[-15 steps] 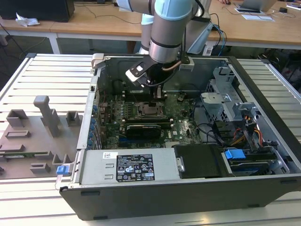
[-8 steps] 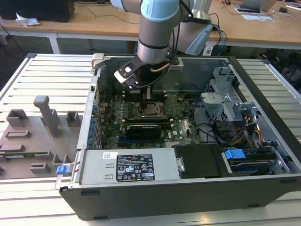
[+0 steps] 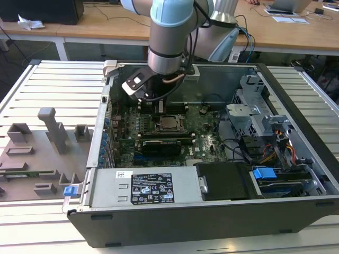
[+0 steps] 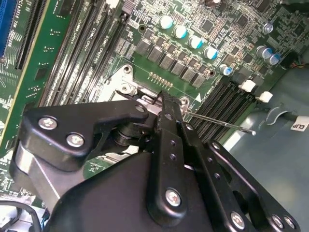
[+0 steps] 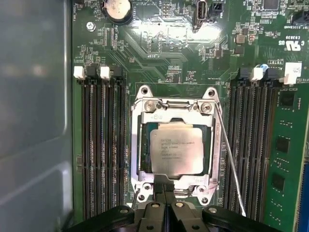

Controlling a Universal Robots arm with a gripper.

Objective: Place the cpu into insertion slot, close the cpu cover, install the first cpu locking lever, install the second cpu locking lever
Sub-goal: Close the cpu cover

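The cpu [image 5: 175, 153] sits in the insertion slot [image 5: 143, 150], with the cpu cover [image 5: 174, 107] down flat around it. The gripper [image 5: 164, 187] has its fingers pressed together, holding nothing, tips at the cover's edge. One wire locking lever [image 5: 231, 164] angles free beside the socket.

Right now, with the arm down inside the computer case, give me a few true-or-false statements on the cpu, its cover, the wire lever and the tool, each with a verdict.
1. The cpu lies in the insertion slot. True.
2. The cpu cover stands raised open. False: it lies flat over the cpu, whose metal top shows through its window.
3. The tool grips the cpu. False: it is shut at the cover's edge, and the cpu sits in the slot.
4. A thin wire lever slants away from the socket over the memory slots. True.
5. Memory slots run along one side of the socket only. False: they flank it on both sides.
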